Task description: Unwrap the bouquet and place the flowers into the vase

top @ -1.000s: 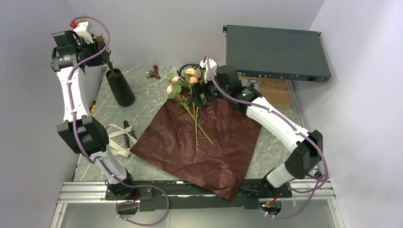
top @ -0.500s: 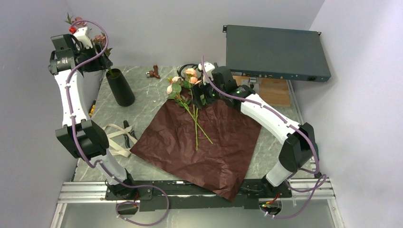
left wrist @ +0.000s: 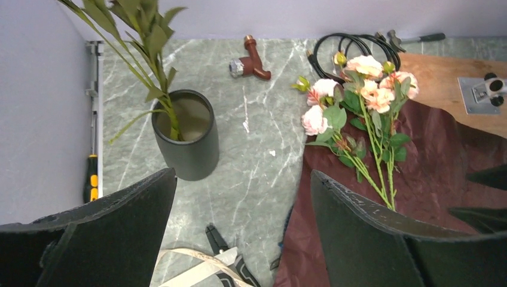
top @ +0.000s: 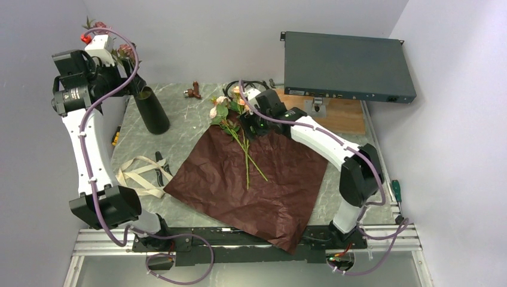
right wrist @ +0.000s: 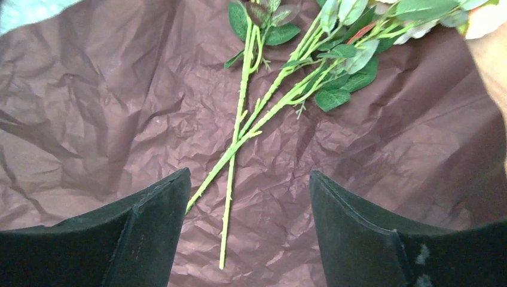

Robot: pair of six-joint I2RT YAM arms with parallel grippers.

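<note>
the left hand [left wrist: 240, 179] is high over the far left corner of the bench [left wrist: 263, 143]. its two fingers stand wide apart and nothing is between them. the vase [left wrist: 185, 149] stands upright just beyond the left finger, apart from it. one leafy stem [left wrist: 152, 48] stands in the vase and leans to the left. in the top view its small flower heads [top: 122, 51] show beside the left arm, above the mouth of the vase.

the right hand [right wrist: 248, 176] hangs over the far part of the dark red paper [right wrist: 89, 119], which lies spread flat and crinkled on the bench. its fingers are also well apart and hold nothing. the remaining flowers [left wrist: 365, 84] lie on the far edge of the paper, pink and peach heads toward the back wall. their thin green stems [right wrist: 239, 131] run toward the near side and cross each other. in the right wrist view the stem ends lie in front of the gap between the two fingers. i see no contact between the fingers and the stems.

the beige ribbon [top: 140, 176] lies loose on the bench left of the paper, beside a black-handled tool [top: 160, 164]. a small brown object [left wrist: 251, 60] and a coiled black cable [left wrist: 344, 45] lie near the back edge.
</note>
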